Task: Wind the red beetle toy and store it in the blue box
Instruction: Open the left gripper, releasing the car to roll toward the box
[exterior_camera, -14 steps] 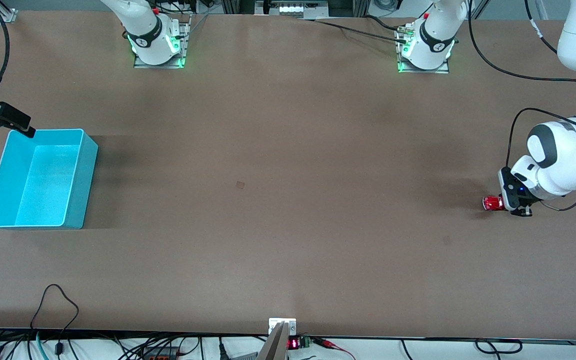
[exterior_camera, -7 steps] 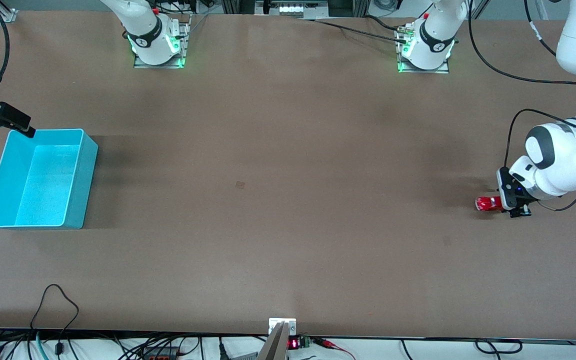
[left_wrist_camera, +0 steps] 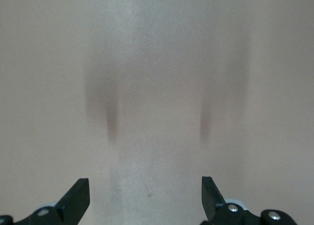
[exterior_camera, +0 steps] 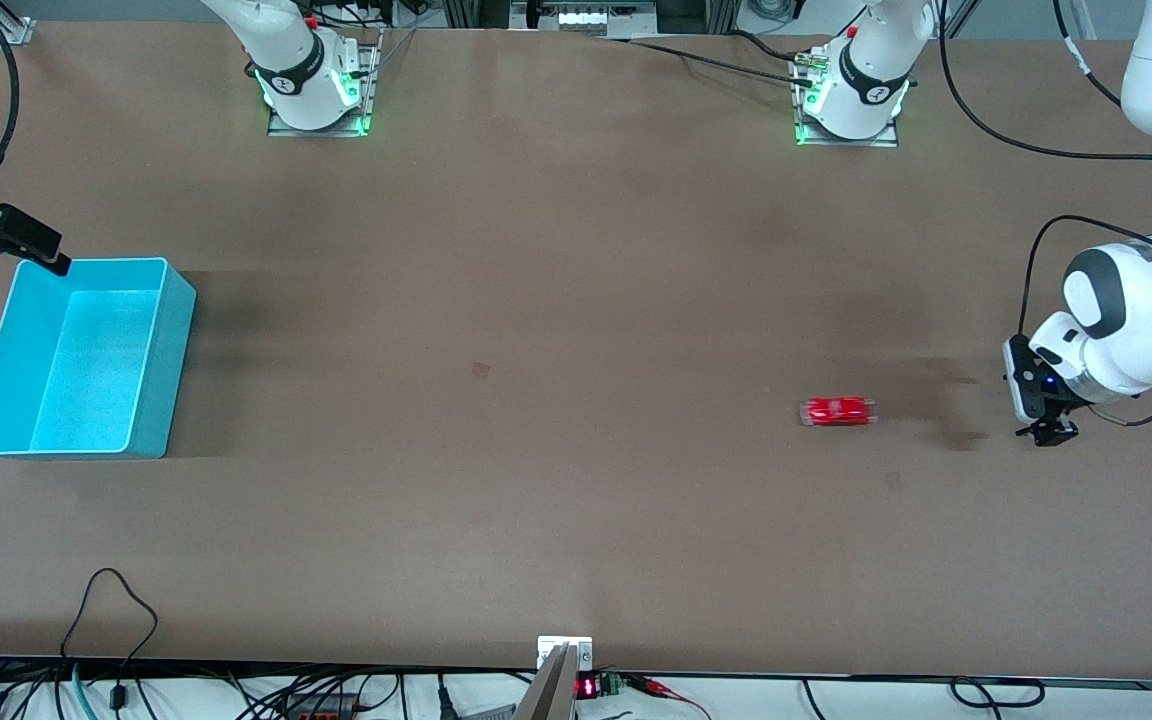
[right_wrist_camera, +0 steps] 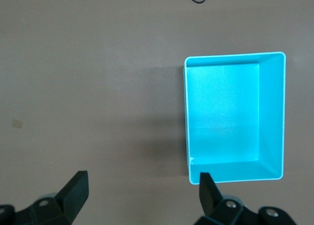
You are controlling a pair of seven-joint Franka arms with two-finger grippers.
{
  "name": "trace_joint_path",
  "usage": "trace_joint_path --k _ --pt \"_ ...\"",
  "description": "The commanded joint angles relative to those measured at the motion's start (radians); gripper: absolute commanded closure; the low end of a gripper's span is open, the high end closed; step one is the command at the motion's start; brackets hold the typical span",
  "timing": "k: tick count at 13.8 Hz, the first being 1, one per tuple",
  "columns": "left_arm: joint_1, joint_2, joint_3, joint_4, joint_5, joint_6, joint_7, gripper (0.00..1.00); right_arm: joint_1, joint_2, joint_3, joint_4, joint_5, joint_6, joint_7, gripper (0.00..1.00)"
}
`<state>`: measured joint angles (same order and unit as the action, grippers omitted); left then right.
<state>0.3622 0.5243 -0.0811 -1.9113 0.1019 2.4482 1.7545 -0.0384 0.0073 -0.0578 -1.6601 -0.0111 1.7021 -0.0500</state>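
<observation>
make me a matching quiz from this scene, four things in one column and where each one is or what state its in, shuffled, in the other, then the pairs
Things:
1. red toy car
2. blue box
3. left gripper
4. right gripper

Places or states:
A. empty, on the table toward the right arm's end
B. jaws open, over bare table toward the left arm's end
C. alone on the table, touched by neither gripper
D. jaws open, by a corner of the box rim

Pairs: 1-C, 2-A, 3-B, 4-D
</observation>
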Motion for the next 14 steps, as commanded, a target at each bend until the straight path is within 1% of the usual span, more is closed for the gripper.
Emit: trace_joint_path --k 1,2,5,6,9,11,14 --pt "0.008 -0.059 -0.011 -0.002 -0.002 -0.066 0.002 0.00 -0.005 0.002 0.001 0.009 0.000 -0.002 -0.005 0.00" --pt "0.006 -0.075 -0.011 0.006 -0.002 -0.089 -0.006 0.00 -0.003 0.002 0.001 0.009 0.000 -0.002 -0.005 0.00" --pt "0.006 -0.107 -0.011 0.053 -0.002 -0.234 -0.069 0.00 -0.005 0.002 0.001 0.009 0.000 -0.002 -0.005 0.00" --pt "0.006 -0.118 -0.011 0.072 -0.002 -0.264 -0.073 0.00 -0.005 0.002 0.001 0.009 0.000 -0.002 -0.005 0.00" --pt "-0.009 -0.121 -0.017 0.147 0.001 -0.353 -0.073 0.00 -0.005 0.002 0.001 0.009 0.000 -0.002 -0.005 0.00" --pt "-0.022 -0.121 -0.028 0.172 0.008 -0.379 -0.073 0.00 -0.003 0.002 0.001 0.009 0.000 -0.002 -0.005 0.00" --pt "-0.028 -0.122 -0.028 0.176 0.010 -0.391 -0.073 0.00 -0.003 0.002 0.001 0.009 0.000 -0.002 -0.005 0.00"
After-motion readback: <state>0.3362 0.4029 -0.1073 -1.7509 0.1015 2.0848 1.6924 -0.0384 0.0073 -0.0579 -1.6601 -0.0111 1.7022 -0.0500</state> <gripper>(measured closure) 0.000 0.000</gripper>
